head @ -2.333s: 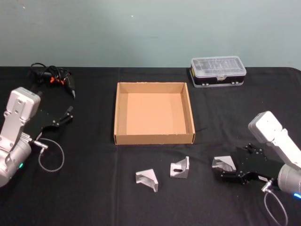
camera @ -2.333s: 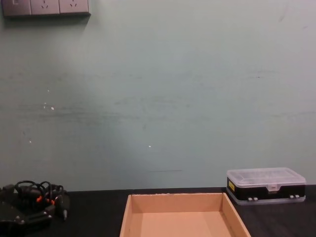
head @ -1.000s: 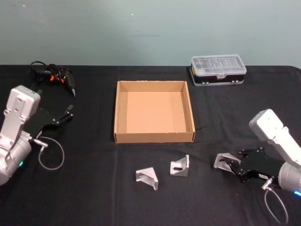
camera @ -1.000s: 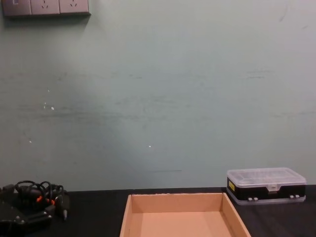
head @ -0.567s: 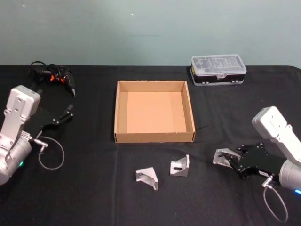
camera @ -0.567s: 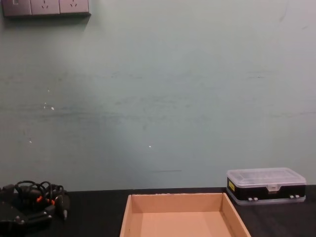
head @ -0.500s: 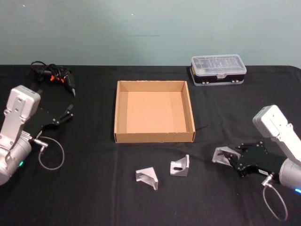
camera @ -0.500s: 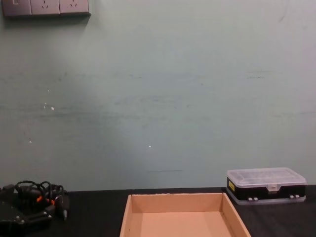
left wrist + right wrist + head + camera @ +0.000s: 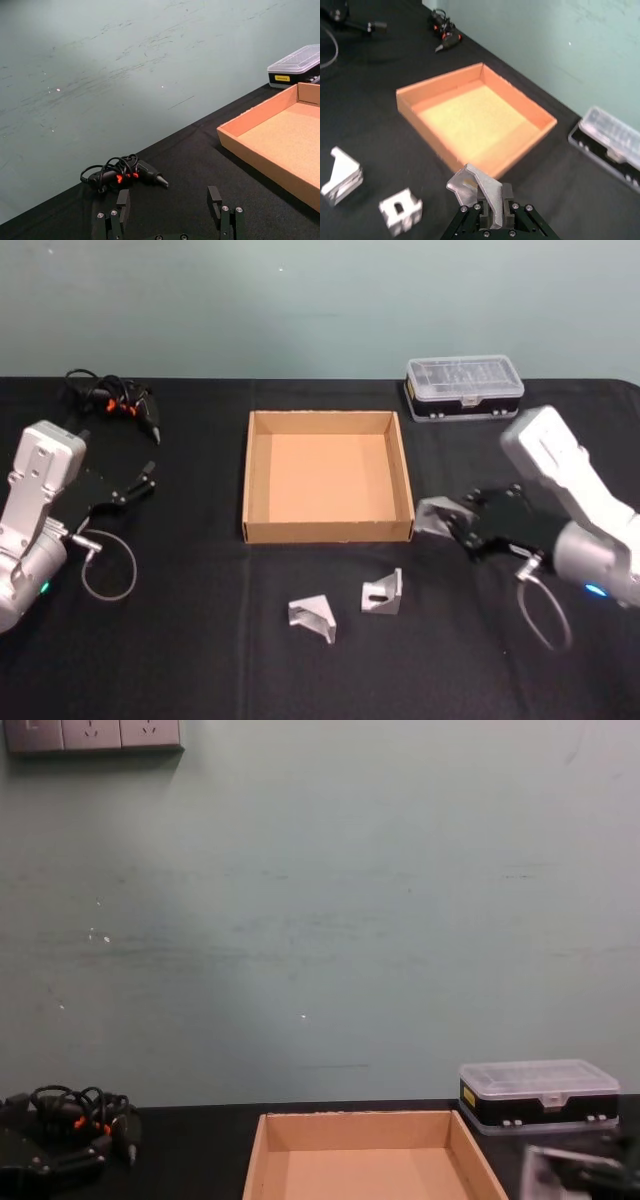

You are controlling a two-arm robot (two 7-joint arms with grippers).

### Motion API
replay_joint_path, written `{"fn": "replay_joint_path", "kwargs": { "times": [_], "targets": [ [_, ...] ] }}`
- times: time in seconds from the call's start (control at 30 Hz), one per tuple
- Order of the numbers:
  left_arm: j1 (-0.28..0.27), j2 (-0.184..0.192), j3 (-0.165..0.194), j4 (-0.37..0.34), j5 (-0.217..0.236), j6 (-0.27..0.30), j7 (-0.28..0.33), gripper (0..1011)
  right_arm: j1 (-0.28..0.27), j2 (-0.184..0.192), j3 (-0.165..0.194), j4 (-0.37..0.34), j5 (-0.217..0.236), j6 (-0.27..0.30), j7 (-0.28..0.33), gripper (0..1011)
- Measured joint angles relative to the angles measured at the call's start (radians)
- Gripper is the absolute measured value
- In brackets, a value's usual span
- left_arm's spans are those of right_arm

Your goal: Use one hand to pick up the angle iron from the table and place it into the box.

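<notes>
Swinging in from the desk's near edge, the right pincer now hangs beside the box, pinching an angle iron. Parked left pincer is spread.

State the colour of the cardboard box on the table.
The box is plain tan, seen best in the head view.

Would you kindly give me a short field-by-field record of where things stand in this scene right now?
right gripper: shut on the held angle iron, just outside the box's near right corner
left gripper: open, parked at the left side of the table
box: empty
loose angle irons: two, on the table in front of the box
plastic case: closed, behind the box to the right
task stage: iron grasped, not yet placed
</notes>
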Motion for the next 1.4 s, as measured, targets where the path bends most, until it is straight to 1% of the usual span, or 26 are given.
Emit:
{"fn": "replay_joint_path", "kwargs": {
  "times": [0.03,0.07,0.17,0.2,0.23,0.27,0.37,0.4,0.43,0.47,0.63,0.73,0.77,0.87,0.93,0.97,1.03,1.13,1.27,1.4],
  "targets": [
    [0.0,0.0,0.0,0.0,0.0,0.0,0.0,1011,0.016,-0.011,-0.006,0.008,-0.005,0.004,0.005,175],
    [0.0,0.0,0.0,0.0,0.0,0.0,0.0,1011,0.046,-0.032,-0.017,0.028,-0.013,0.011,0.013,175],
    [0.0,0.0,0.0,0.0,0.0,0.0,0.0,1011,0.091,-0.068,-0.036,0.064,-0.028,0.019,0.023,175],
    [0.0,0.0,0.0,0.0,0.0,0.0,0.0,1011,0.122,-0.094,-0.05,0.09,-0.04,0.021,0.026,175],
    [0.0,0.0,0.0,0.0,0.0,0.0,0.0,1011,0.136,-0.106,-0.057,0.104,-0.046,0.023,0.027,175],
    [0.0,0.0,0.0,0.0,0.0,0.0,0.0,1011,0.164,-0.131,-0.069,0.133,-0.059,0.025,0.028,175],
    [0.0,0.0,0.0,0.0,0.0,0.0,0.0,1011,0.2,-0.167,-0.084,0.176,-0.072,0.026,0.03,175],
    [0.0,0.0,0.0,0.0,0.0,0.0,0.0,1011,0.225,-0.195,-0.093,0.214,-0.079,0.026,0.034,174],
    [0.0,0.0,0.0,0.0,0.0,0.0,0.0,1012,0.237,-0.207,-0.097,0.23,-0.082,0.026,0.035,174],
    [0.0,0.0,0.0,0.0,0.0,0.0,0.0,1011,0.257,-0.232,-0.104,0.263,-0.087,0.025,0.037,174],
    [0.0,0.0,0.0,0.0,0.0,0.0,0.0,1011,0.306,-0.299,-0.112,0.355,-0.088,0.025,0.048,174],
    [0.0,0.0,0.0,0.0,0.0,0.0,0.0,1011,0.334,-0.339,-0.11,0.414,-0.074,0.028,0.058,175],
    [0.0,0.0,0.0,0.0,0.0,0.0,0.0,1011,0.347,-0.358,-0.107,0.446,-0.065,0.032,0.061,175],
    [0.0,0.0,0.0,0.0,0.0,0.0,0.0,1011,0.373,-0.389,-0.101,0.5,-0.052,0.033,0.062,174],
    [0.0,0.0,0.0,0.0,0.0,0.0,0.0,1011,0.385,-0.402,-0.1,0.526,-0.048,0.033,0.062,175],
    [0.0,0.0,0.0,0.0,0.0,0.0,0.0,1011,0.397,-0.414,-0.098,0.551,-0.044,0.031,0.062,175],
    [0.0,0.0,0.0,0.0,0.0,0.0,0.0,1011,0.409,-0.425,-0.098,0.575,-0.041,0.029,0.061,174],
    [0.0,0.0,0.0,0.0,0.0,0.0,0.0,1011,0.441,-0.448,-0.098,0.635,-0.037,0.023,0.061,175],
    [0.0,0.0,0.0,0.0,0.0,0.0,0.0,1011,0.466,-0.465,-0.097,0.68,-0.035,0.019,0.062,175],
    [0.0,0.0,0.0,0.0,0.0,0.0,0.0,1012,0.496,-0.489,-0.097,0.743,-0.029,0.011,0.068,175]
  ]
}}
